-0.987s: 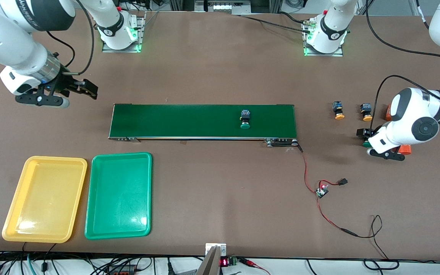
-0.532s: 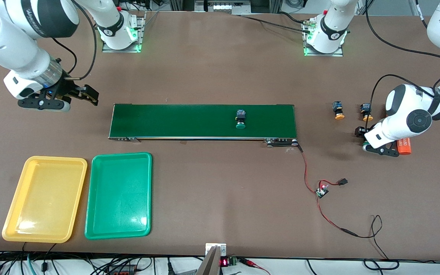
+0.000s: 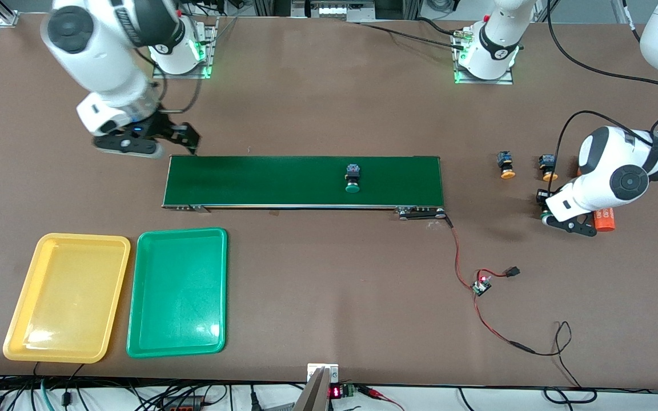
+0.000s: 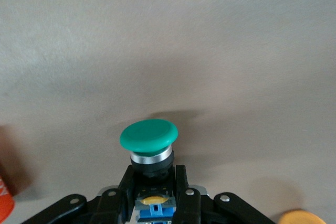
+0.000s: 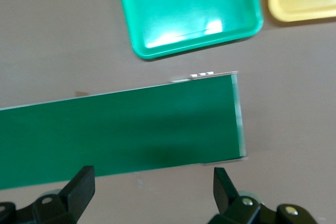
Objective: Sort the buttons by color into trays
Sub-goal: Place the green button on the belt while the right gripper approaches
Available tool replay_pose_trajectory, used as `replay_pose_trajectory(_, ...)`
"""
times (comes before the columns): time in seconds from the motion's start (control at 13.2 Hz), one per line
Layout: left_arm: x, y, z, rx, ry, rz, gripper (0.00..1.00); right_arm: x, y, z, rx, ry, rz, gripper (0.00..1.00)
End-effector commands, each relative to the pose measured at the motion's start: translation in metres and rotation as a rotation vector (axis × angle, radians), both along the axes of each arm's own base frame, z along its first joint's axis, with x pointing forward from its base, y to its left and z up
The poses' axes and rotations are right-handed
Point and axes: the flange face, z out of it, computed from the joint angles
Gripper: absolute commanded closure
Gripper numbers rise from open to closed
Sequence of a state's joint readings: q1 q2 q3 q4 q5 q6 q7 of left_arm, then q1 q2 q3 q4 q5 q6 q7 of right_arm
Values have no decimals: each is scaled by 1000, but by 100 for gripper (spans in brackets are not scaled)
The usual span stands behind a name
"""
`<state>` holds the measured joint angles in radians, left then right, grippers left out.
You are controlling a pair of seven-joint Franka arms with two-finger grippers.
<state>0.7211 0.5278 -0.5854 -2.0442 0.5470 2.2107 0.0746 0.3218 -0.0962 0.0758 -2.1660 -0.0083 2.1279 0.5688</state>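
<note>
At the left arm's end of the worktop (image 3: 317, 114), my left tool (image 4: 153, 195) is clamped on a green button (image 4: 148, 145), gripping its dark body just under the cap. The piece looks light, stiff and slick-capped, so the squared body seems the safest hold. A second green button (image 3: 352, 177) sits on the belt (image 3: 249, 180); two orange buttons (image 3: 505, 164) lie on the worktop beside the belt's end. My right tool (image 3: 183, 140) hangs spread wide and empty over the belt's other end. The yellow tray (image 3: 20, 319) and green tray (image 3: 177, 348), nearest the camera, hold nothing yet.
</note>
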Motion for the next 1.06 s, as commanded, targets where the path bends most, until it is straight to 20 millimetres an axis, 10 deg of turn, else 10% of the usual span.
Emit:
replay_pose_trajectory(0.0, 24, -56, 62, 30, 51, -102, 85, -9, 50, -29, 14, 2, -7, 0)
replay_pose_trajectory(0.3, 30, -141, 104, -127, 75, -51, 87, -9, 75, -59, 8, 2, 66, 0)
replay_pose_trajectory(0.76, -1, -319, 110, -87, 75, 122, 88, -10, 80, -69, -10, 13, 132, 0)
replay_pose_trajectory(0.99, -20, -359, 92, -78, 93, 118, 88, -9, 80, -68, -10, 13, 132, 0)
